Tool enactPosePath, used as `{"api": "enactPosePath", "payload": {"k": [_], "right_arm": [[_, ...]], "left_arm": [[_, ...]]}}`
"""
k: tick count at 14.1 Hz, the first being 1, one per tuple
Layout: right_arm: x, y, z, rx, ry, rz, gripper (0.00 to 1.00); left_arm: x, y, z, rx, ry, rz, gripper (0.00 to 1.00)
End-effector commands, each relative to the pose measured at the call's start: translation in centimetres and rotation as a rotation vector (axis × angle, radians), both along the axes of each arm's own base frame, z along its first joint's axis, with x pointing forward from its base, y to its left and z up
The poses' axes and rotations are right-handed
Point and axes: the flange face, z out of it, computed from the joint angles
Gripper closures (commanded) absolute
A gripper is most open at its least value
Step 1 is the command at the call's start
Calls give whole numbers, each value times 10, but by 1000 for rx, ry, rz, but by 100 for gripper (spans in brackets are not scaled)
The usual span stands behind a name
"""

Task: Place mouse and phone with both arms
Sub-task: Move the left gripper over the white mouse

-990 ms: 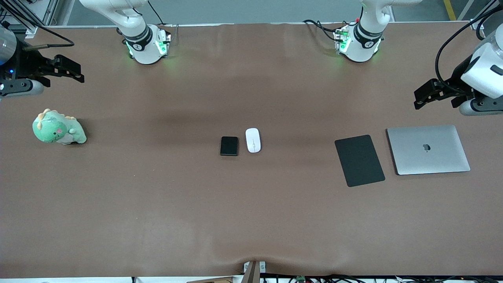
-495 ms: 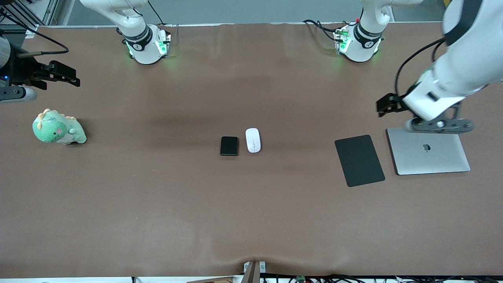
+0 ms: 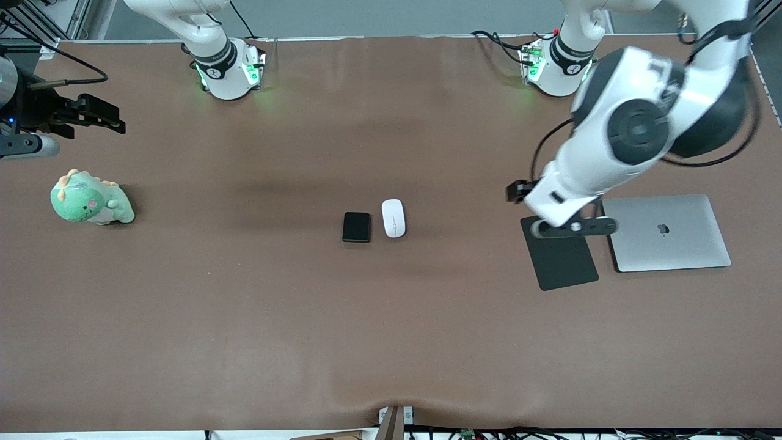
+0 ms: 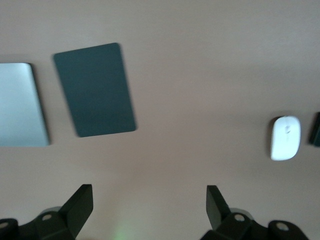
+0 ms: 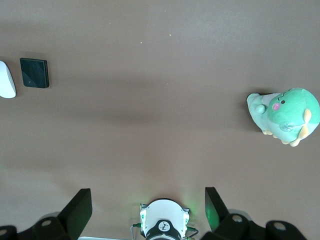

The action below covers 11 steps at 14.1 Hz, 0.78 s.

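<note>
The white oval mouse and the small black phone lie side by side at the table's middle, the phone toward the right arm's end. Both also show in the left wrist view, mouse and phone, and in the right wrist view, phone and mouse. My left gripper is open and empty, up in the air over the mouse pad's edge; in the front view the wrist hides most of it. My right gripper stands open and empty over the right arm's end of the table.
A large flat black mouse pad and a shut silver laptop lie toward the left arm's end. A green plush dinosaur sits toward the right arm's end. The arm bases stand along the table's edge farthest from the front camera.
The left arm has swung from the table's end, past the laptop, to over the mouse pad. The right gripper shifted only slightly. Mouse and phone have not moved.
</note>
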Motion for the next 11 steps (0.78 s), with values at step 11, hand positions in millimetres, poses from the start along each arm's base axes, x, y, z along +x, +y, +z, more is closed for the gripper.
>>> {"api": "enactPosePath", "payload": {"k": [11], "right_arm": [[11,-4,-14,10,34,-5,0]], "left_arm": [[-30,-184,-190,-38,-51,140,0]]}}
